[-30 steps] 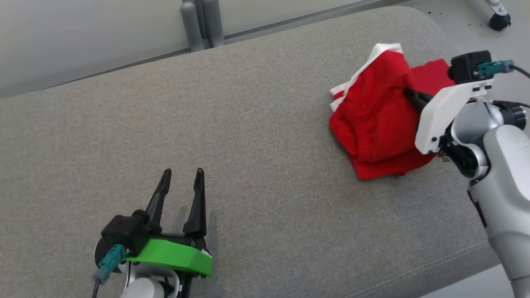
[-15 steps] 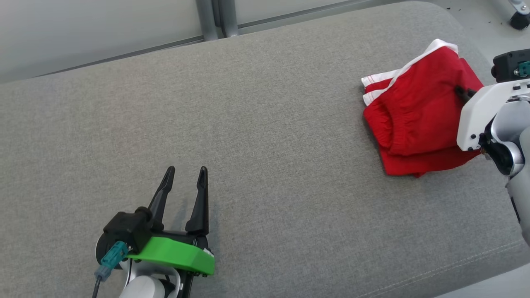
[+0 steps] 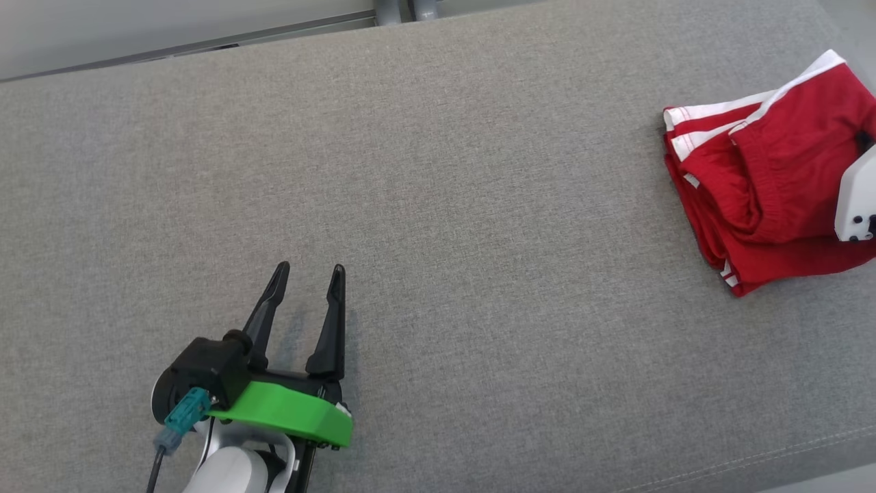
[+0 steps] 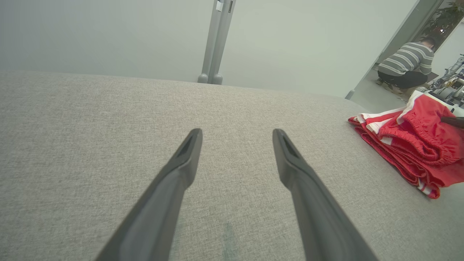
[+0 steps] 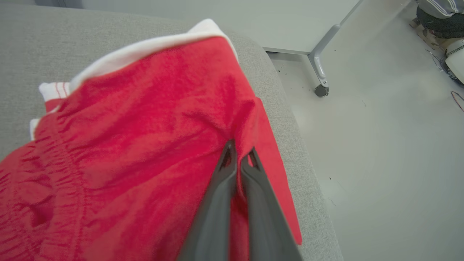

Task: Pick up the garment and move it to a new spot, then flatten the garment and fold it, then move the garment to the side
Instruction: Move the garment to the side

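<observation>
The left gripper (image 3: 309,268) is hovering low over the near left of the grey fabric desk (image 3: 479,171). Its fingers (image 4: 174,181) are standing well apart with nothing between them. The garment (image 3: 766,185) is lying well apart from it, at the desk's right end near the rounded edge. It is red with white trim and is sitting bunched in folded layers, the elastic waistband showing on top. The right gripper (image 5: 240,154) is pinching a fold at the garment's right side, its fingers pressing together on the red cloth and holding the upper layer raised. In the head view the gripper's white housing is overlapping the garment at the right edge. Past the desk's right end the pale floor (image 5: 380,145) is showing, with a wheeled leg (image 5: 321,90) standing on it. Farther off, in the left wrist view, two grey posts (image 4: 217,40) are rising behind the desk. A person (image 4: 407,65) in a striped top is crouching on the floor.
</observation>
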### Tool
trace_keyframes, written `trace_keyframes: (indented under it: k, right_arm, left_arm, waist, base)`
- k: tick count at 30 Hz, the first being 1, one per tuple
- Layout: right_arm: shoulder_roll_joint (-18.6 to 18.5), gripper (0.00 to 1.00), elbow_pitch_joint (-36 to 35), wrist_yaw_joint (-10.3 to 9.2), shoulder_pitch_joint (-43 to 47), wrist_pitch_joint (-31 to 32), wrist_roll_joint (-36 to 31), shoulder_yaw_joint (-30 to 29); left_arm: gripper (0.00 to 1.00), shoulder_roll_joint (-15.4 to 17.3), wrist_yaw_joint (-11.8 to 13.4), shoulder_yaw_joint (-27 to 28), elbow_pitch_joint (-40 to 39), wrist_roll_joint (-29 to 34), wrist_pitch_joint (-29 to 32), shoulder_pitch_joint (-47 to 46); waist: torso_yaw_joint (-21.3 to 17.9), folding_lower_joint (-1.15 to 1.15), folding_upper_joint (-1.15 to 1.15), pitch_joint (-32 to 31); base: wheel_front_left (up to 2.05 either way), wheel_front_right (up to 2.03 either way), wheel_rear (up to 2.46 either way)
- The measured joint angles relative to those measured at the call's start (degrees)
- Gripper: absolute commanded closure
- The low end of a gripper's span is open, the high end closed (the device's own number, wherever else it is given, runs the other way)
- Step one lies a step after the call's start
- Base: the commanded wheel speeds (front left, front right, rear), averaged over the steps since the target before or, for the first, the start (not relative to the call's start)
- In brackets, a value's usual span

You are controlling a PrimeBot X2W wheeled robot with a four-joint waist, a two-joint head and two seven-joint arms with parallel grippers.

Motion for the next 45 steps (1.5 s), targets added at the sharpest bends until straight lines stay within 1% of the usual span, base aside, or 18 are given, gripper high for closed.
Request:
trace_keyframes:
  k: [5,9,12,13,14,15,18,24,33,38,41,45]
  right_arm:
    - [-0.77,1.00,5.23,0.00,-1.48,-4.23,-3.43,-1.24]
    - [-0.87,1.00,8.71,0.01,-3.25,-7.09,-5.65,-3.65]
    - [-0.93,1.00,10.82,0.01,-3.94,-8.95,-8.76,-5.04]
    - [-0.99,0.87,11.27,0.02,-4.20,-10.15,-9.65,-5.87]
    - [-1.05,0.55,11.82,0.02,-4.55,-10.87,-10.71,-6.64]
    - [-1.05,0.00,12.37,0.02,-4.76,-11.32,-11.61,-7.05]
    - [-0.56,0.00,13.85,0.02,-4.93,-13.08,-14.04,-8.88]
    - [1.20,0.00,17.31,0.02,-5.24,-12.59,-15.64,-13.00]
    - [2.50,0.00,18.78,0.02,-5.49,-14.25,-17.91,-18.03]
    - [4.35,0.00,18.47,0.02,-6.77,-17.15,-17.88,-18.14]
    - [5.17,0.00,17.91,0.02,-7.62,-18.57,-17.61,-17.26]
    - [6.94,0.00,16.35,0.02,-8.75,-20.74,-16.02,-14.71]
  left_arm:
    - [0.00,0.31,0.21,-0.43,-0.77,0.45,0.51,-0.63]
    - [0.00,0.81,0.31,-0.47,-1.13,0.53,0.96,-0.92]
    - [0.00,1.05,0.47,-0.48,-1.30,0.56,1.01,-1.09]
    - [0.00,1.14,0.49,-0.52,-1.34,0.67,1.08,-1.12]
    - [0.00,1.24,0.59,-0.51,-1.38,0.79,1.08,-1.16]
    - [0.00,1.30,0.69,-0.53,-1.41,0.80,1.09,-1.21]
    - [0.00,1.41,0.73,-0.55,-1.47,0.93,1.23,-1.33]
    - [0.00,1.64,1.00,-0.55,-1.47,0.93,1.46,-1.35]
    - [0.00,1.90,1.32,-0.60,-1.42,0.76,1.46,-1.33]
    - [0.00,1.88,1.55,-0.53,-1.11,0.40,1.12,-1.23]
    - [0.00,1.88,1.69,-0.36,-0.97,0.09,0.97,-1.01]
    - [0.00,1.90,1.82,0.55,-0.52,-0.76,0.40,-0.42]
  waist:
    - [1.06,0.00,0.00,1.66]
    - [1.68,0.00,0.00,2.71]
    - [1.96,0.00,0.00,3.33]
    - [2.02,0.00,0.00,3.50]
    - [2.08,0.00,0.00,3.65]
    - [2.13,0.00,0.00,3.77]
    - [2.16,0.00,0.00,4.00]
    - [1.75,0.00,0.00,3.91]
    - [0.64,0.00,0.00,2.77]
    - [0.11,0.00,0.00,1.21]
    - [-0.11,0.00,0.00,0.37]
    - [-0.53,0.00,0.00,-1.64]
  base:
    - [0.00,0.00,0.00]
    - [0.00,0.00,0.00]
    - [0.00,0.00,0.00]
    - [0.00,0.00,0.00]
    - [0.00,0.00,0.00]
    - [0.00,0.00,0.00]
    - [0.00,0.00,0.00]
    - [0.00,0.00,0.00]
    - [0.00,0.00,0.00]
    - [0.00,0.00,0.00]
    - [0.00,0.00,0.00]
    - [0.00,0.00,0.00]
